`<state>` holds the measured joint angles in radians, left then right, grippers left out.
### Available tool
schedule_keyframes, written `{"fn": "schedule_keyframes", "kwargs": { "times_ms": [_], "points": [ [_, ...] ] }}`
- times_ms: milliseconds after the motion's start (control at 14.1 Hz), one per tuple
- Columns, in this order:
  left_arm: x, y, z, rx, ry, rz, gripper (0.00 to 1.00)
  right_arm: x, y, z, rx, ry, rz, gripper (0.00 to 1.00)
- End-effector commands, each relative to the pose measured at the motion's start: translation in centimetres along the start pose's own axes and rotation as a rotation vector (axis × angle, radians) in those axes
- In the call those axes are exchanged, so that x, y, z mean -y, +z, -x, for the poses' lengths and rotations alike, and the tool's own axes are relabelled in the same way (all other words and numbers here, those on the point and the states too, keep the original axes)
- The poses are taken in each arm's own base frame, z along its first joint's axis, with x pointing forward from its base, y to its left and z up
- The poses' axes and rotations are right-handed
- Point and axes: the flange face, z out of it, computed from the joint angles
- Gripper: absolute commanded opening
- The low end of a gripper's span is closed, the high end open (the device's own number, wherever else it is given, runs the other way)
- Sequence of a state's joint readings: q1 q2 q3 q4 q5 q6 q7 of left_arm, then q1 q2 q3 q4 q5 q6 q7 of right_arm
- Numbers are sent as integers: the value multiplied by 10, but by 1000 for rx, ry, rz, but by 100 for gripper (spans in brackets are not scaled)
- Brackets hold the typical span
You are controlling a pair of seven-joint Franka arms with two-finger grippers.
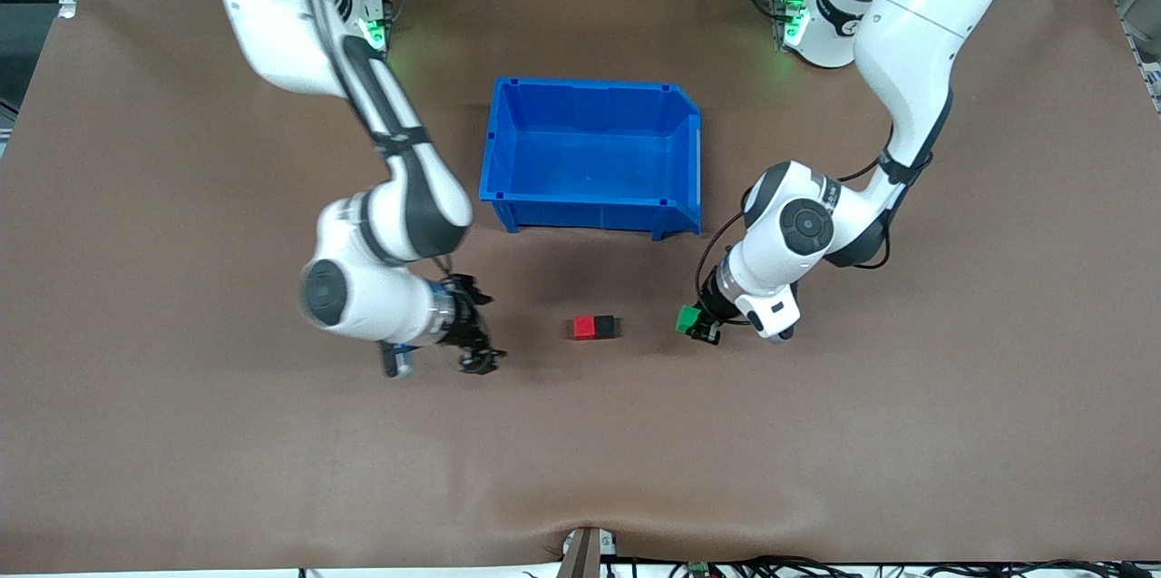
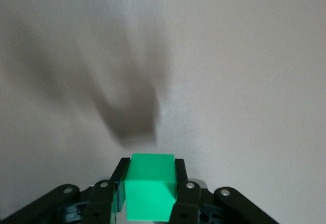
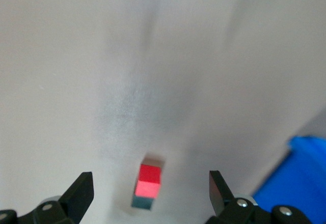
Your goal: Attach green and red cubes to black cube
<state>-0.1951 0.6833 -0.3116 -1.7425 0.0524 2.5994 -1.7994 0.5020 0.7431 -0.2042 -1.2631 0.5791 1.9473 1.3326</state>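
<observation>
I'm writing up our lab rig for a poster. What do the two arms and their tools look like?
Both are glossy white arms with rounded shells, black bands at the joints and a dark round cap at the wrist. A thin black cable loops along each forearm, and a green light glows at each base. The left tool and right tool are black with slim two-finger tips and visible screw heads.

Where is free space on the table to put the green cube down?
Bare mat lies between the black cube and the green cube in the left gripper. Crowded: red cube touches black; open right gripper alongside.
</observation>
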Motion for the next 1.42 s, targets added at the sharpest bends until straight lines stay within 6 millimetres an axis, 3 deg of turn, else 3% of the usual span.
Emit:
{"fn": "schedule_keyframes", "kwargs": {
  "times_ms": [0, 142, 355, 569, 711, 853, 1066, 1209, 1351],
  "points": [
    [-17, 8, 17, 14, -78, 14, 0, -17, -80, -37, 22, -172, 29, 100],
    [-22, 16, 31, 15, -99, -20, 0, -35, -148, -59, -38, -303, 22, 100],
    [-22, 33, 48, -46, -142, -27, 0, -75, -208, -101, -10, -504, 106, 100],
    [-17, 47, 57, -81, -177, -26, 0, -130, -281, -157, 46, -693, 109, 100],
    [-11, 54, 70, -82, -191, -32, 0, -164, -324, -165, -6, -771, 161, 100],
    [-9, 55, 75, -83, -219, -31, 0, -200, -374, -141, -90, -866, 225, 100],
    [-8, 59, 92, -79, -246, -24, 0, -227, -403, -116, -185, -1020, 314, 100],
    [-8, 59, 94, -79, -251, -23, 0, -238, -393, -121, -187, -1075, 311, 100],
    [-6, 59, 102, -75, -256, -20, 0, -264, -383, -120, -225, -1096, 256, 100]
  ]
}}
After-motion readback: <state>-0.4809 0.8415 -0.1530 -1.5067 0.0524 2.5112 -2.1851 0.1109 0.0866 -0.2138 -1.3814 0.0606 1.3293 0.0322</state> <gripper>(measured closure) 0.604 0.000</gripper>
